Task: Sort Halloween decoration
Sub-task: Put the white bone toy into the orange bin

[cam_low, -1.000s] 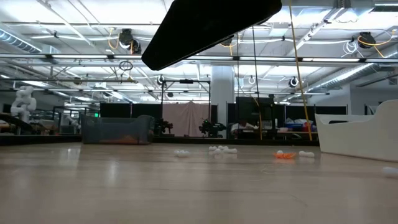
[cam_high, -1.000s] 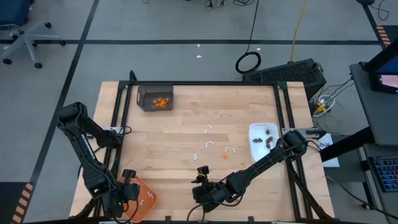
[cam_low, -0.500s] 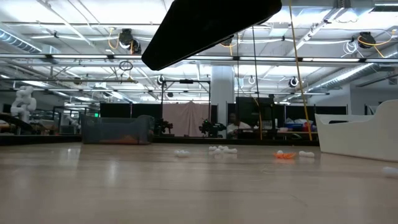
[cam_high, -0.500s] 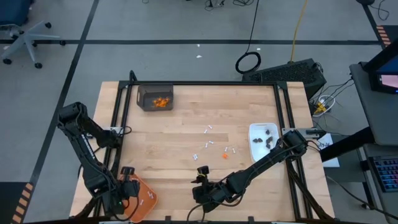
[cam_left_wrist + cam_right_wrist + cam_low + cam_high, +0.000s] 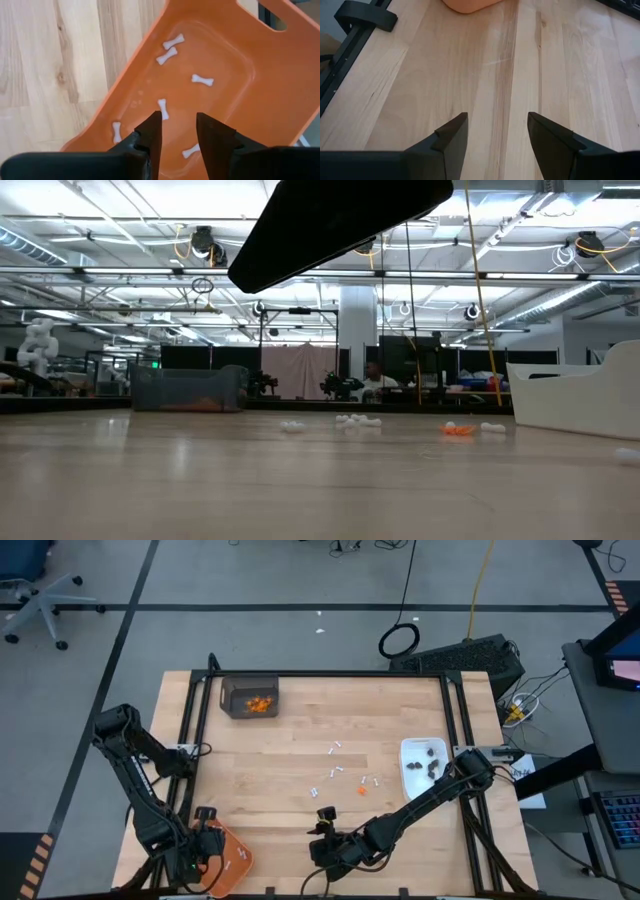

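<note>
Your left gripper (image 5: 177, 131) hangs over orange tray (image 5: 280, 90) at table's (image 5: 300, 740) near left corner, fingers parted, holding nothing. Six white sticks (image 5: 202, 79), tiny bone shapes, lie in tray. Your right gripper (image 5: 496, 131) waits at near edge, jaws wide, empty. More white sticks (image 5: 335, 771) plus one orange bit (image 5: 361, 792) scattered mid-table. Dark bits (image 5: 432, 766) in white dish (image 5: 408, 772) by right edge; orange bits (image 5: 261, 704) in grey bin (image 5: 232, 700) at far left.

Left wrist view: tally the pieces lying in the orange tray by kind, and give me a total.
White sticks: 6
Other kinds in the orange tray: 0
Total: 6, counting only what shows around the left pincer.
</note>
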Robot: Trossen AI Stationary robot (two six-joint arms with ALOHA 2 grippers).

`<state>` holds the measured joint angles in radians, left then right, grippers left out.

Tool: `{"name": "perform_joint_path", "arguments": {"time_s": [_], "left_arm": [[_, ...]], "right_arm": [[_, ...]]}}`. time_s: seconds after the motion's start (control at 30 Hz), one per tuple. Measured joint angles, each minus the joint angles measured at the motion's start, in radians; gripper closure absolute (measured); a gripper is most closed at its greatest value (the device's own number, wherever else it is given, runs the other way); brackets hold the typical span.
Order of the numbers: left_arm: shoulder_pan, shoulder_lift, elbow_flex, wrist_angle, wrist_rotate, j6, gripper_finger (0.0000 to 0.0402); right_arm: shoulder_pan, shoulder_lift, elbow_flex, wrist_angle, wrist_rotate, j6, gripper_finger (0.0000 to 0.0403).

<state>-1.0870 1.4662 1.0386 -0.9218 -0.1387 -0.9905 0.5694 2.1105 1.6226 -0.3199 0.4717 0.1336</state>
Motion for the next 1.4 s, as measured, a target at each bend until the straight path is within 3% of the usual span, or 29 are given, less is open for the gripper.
{"name": "perform_joint_path", "arguments": {"time_s": [0.37,0.67,0.8,0.9,1.03,1.2,1.33,1.4], "left_arm": [[0.0,0.0,0.052,0.022,-0.037,0.026,0.0283],[0.01,0.0,0.089,0.026,-0.443,0.309,0.0283],[0.039,-0.001,0.084,0.059,-0.635,0.327,0.0283],[0.07,-0.001,0.048,0.151,-0.717,0.355,0.0283],[0.119,-0.001,-0.026,0.375,-0.767,0.467,0.0283],[0.192,-0.001,-0.1,0.636,-0.776,0.605,0.0283],[0.238,0.0,-0.123,0.731,-0.738,0.662,0.0283],[0.257,0.0,-0.129,0.744,-0.729,0.664,0.0283]], "right_arm": [[0.0,-0.005,0.0,-0.013,0.0,-0.015,0.0211],[0.03,-0.153,0.001,-0.285,0.004,0.116,0.0211],[0.052,-0.19,0.0,-0.408,0.004,0.168,0.0211],[0.055,-0.192,0.0,-0.463,0.011,0.199,0.0211],[0.055,-0.178,0.0,-0.524,-0.003,0.295,0.0211],[0.094,-0.185,0.0,-0.611,-0.096,0.44,0.0221],[0.133,-0.189,0.0,-0.698,-0.216,0.587,0.0243],[0.15,-0.18,0.0,-0.715,-0.218,0.656,0.0254]]}}
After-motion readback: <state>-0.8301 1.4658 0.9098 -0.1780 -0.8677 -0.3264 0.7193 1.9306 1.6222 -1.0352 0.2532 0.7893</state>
